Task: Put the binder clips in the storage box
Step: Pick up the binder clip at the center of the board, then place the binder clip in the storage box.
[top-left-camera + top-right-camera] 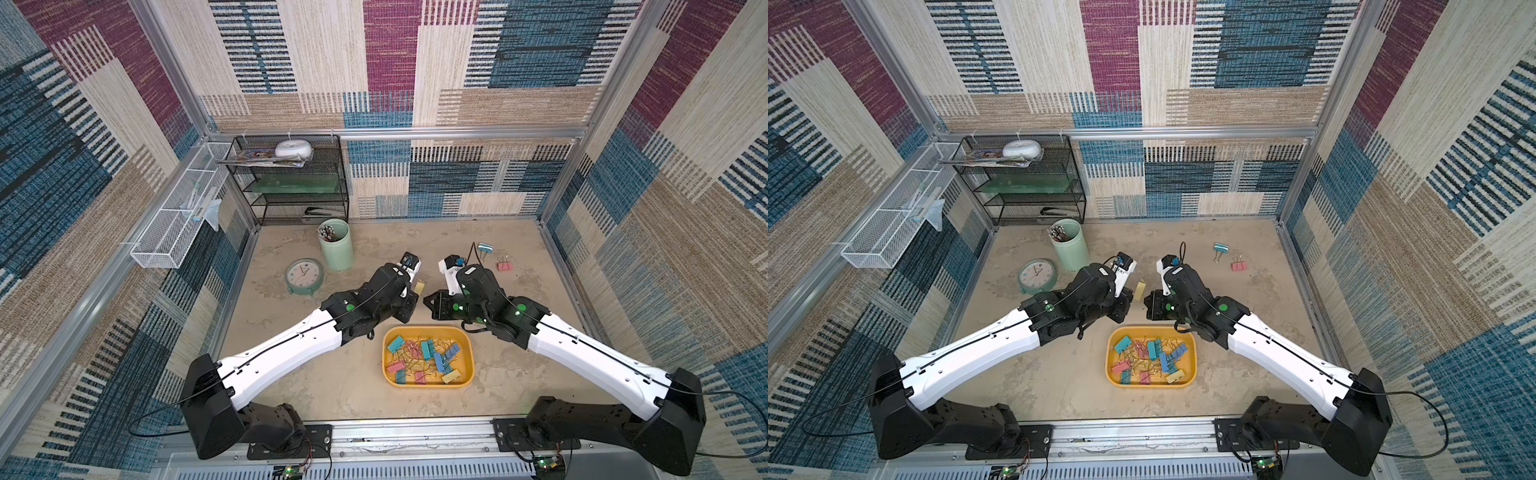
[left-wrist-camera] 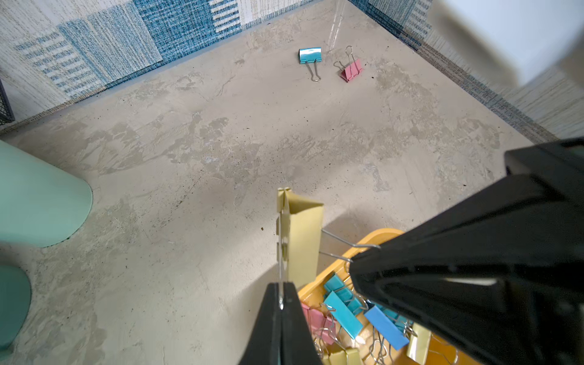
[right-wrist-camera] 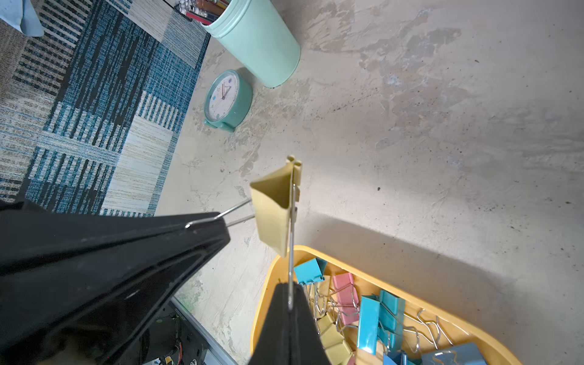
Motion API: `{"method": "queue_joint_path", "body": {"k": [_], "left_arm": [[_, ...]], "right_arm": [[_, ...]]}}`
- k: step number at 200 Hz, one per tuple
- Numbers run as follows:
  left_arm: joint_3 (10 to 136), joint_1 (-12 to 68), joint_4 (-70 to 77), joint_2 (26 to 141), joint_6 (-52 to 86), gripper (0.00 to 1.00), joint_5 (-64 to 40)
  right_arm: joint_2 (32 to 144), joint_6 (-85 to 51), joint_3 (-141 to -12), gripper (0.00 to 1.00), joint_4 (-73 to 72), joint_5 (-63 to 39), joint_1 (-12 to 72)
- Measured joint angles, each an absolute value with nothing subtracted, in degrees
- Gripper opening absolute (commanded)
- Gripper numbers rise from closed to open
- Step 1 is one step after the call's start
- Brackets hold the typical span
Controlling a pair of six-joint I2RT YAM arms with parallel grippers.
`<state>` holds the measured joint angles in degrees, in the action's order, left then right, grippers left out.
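The left claw [image 2: 280, 298] and right claw [image 3: 290, 298] each apparently clamp a handle of the yellow binder clip [image 2: 305, 240].

The storage box [image 1: 428, 385], a shallow yellow-orange tray with rounded corners, sits flat near the front middle of the table [image 1: 332, 374], holding a tangled heap of teal, blue, pink and yellow binder clips [image 1: 428, 357]. A yellow clip [image 2: 303, 240] hangs in the air just beyond its far rim, one wire handle pinched by the left gripper [image 2: 281, 292], the other by the right gripper [image 3: 290, 292]. Far right, a teal clip [image 1: 485, 247] and a pink clip [image 1: 504, 266] lie near each other.
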<state>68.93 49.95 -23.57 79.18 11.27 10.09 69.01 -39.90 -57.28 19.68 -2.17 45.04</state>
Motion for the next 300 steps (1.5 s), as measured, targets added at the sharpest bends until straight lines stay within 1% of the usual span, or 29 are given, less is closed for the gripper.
{"method": "queue_joint_path", "body": {"k": [2,7,25,40,46,53,73,86,103,114,131,152,162,215,220,233,258,286,300], "left_arm": [[68.88,49.95,-23.57,79.09,11.40,0.00,10.04],[68.77,49.95,-23.57,78.87,11.60,0.00,9.80],[68.07,49.84,-23.77,78.02,12.80,0.00,8.40],[66.94,49.84,-23.86,76.88,14.74,0.00,5.78],[66.26,49.84,-23.88,76.31,15.84,0.00,4.80],[65.36,49.84,-23.70,75.70,17.04,0.00,3.53],[62.17,50.54,-22.96,74.52,20.82,0.00,-1.80],[61.45,52.82,-22.83,75.00,21.65,0.00,-5.39],[63.61,57.08,-23.07,78.06,21.30,0.00,-8.67],[66.24,59.92,-23.77,81.21,20.34,0.00,-8.84],[70.15,63.37,-25.34,86.63,19.11,0.00,-7.75],[72.20,64.23,-26.20,91.98,20.03,0.00,-6.61],[71.96,64.29,-25.56,93.56,21.45,0.00,-6.28],[68.45,64.45,-17.12,99.09,31.97,0.00,-11.92],[68.51,64.45,-16.71,99.46,32.49,0.03,-12.10],[68.75,64.47,-16.05,100.25,33.12,0.16,-12.21],[69.28,64.47,-16.03,100.12,33.80,0.25,-12.14],[71.18,64.38,-18.52,97.93,31.86,0.39,-11.35],[72.73,64.07,-20.75,95.70,29.93,0.42,-9.80]], "right_arm": [[69.01,-39.94,-57.28,0.21,19.66,-2.17,45.04],[68.99,-40.07,-57.28,0.34,19.57,-2.17,45.04],[67.72,-40.84,-56.58,0.67,18.35,-1.74,44.71],[65.17,-41.01,-55.96,0.89,17.74,-1.76,42.09],[63.88,-41.04,-55.77,0.95,17.43,-1.78,40.05],[62.57,-40.99,-55.59,1.00,17.10,-1.93,37.69],[58.54,-40.51,-54.50,1.00,16.03,-3.77,28.93],[56.62,-40.32,-53.45,1.00,15.59,-5.43,23.18],[55.35,-40.18,-52.03,1.00,15.55,-8.27,17.41],[54.96,-40.18,-51.13,1.00,15.57,-9.72,15.29],[54.28,-40.25,-49.78,1.00,15.59,-11.53,14.09],[53.08,-40.62,-48.14,1.00,15.59,-12.82,13.67],[52.49,-40.84,-47.40,1.00,15.64,-13.17,13.61],[51.66,-41.23,-46.06,0.99,16.05,-13.47,13.45],[51.70,-41.23,-46.09,0.99,16.05,-13.54,13.45],[51.92,-41.23,-46.19,0.99,16.01,-13.54,13.45],[52.25,-41.23,-46.39,1.00,16.03,-13.54,13.45],[53.17,-41.15,-46.96,1.00,16.03,-12.88,13.30],[54.11,-40.97,-47.77,1.00,15.99,-12.21,13.04]]}}
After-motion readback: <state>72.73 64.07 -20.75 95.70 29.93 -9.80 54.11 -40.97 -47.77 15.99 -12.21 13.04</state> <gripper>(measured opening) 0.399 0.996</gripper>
